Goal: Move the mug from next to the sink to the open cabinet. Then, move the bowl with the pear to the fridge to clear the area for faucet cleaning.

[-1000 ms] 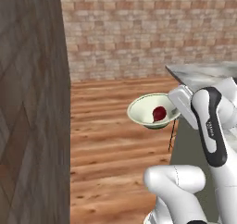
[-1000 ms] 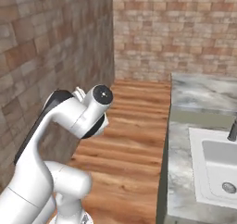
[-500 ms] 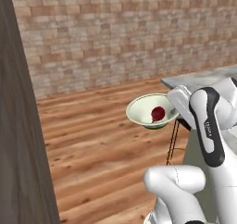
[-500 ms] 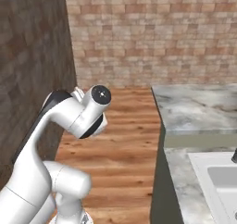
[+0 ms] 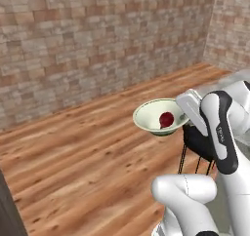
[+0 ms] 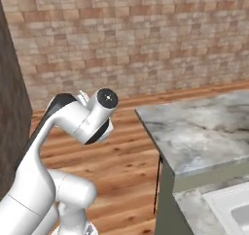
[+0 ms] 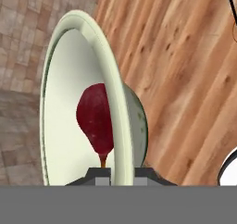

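Note:
The cream-white bowl (image 5: 155,116) with a greenish outside hangs in the air over the wooden floor, level, with the dark red pear (image 5: 166,119) lying in it. My gripper (image 5: 180,125) is shut on the bowl's right-hand rim. In the hand view the bowl (image 7: 69,79) stands edge-on, the pear (image 7: 95,116) rests inside it, and my gripper (image 7: 121,173) pinches the rim between its two tips. A corner of the white sink (image 6: 228,210) shows at the bottom right of the right base view, set in the grey marble counter (image 6: 204,132).
A brick wall (image 5: 97,40) runs across the back above the wooden floor (image 5: 83,152). A black wire-legged stool (image 5: 197,145) stands just under my hand. A dark panel (image 6: 9,132) rises at the left. My arm (image 6: 92,115) bends in front of it.
The whole picture has slid: the base has turned, so the dark panel has gone off to the left and the counter has shifted. The bowl stays in my gripper, unmoved relative to the arm.

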{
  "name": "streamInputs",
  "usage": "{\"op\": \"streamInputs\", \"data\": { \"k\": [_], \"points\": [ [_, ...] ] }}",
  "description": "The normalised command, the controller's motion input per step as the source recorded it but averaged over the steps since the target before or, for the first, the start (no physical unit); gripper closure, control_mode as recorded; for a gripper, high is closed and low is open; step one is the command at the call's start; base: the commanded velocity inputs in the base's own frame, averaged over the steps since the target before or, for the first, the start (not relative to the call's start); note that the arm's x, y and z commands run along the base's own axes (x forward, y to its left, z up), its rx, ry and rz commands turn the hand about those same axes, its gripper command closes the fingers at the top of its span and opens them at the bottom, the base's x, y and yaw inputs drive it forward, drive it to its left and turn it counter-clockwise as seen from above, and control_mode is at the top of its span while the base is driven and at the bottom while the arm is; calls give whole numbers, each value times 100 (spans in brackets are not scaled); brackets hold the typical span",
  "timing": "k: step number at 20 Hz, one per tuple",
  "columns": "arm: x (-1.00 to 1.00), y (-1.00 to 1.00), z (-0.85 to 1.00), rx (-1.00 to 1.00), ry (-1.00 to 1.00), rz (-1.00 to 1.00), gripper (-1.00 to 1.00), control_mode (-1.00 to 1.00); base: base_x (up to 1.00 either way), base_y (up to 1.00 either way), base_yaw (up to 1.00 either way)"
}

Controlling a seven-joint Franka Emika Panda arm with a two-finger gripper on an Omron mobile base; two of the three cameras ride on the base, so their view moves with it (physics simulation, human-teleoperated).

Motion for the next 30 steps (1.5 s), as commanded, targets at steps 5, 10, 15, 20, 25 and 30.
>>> {"op": "streamInputs", "data": {
  "k": [5, 10, 15, 20, 25, 30],
  "points": [
    [0, 0, 0, 0, 0, 0, 100, 100, 100, 82, -49],
    [0, 0, 0, 0, 0, 0, 100, 100, 100, 100, -50],
    [0, 0, 0, 0, 0, 0, 100, 100, 100, 100, -50],
    [0, 0, 0, 0, 0, 0, 100, 100, 100, 100, -51],
    [0, 0, 0, 0, 0, 0, 100, 100, 100, 84, -50],
    [0, 0, 0, 0, 0, 0, 100, 100, 100, 74, -48]
  ]
}}
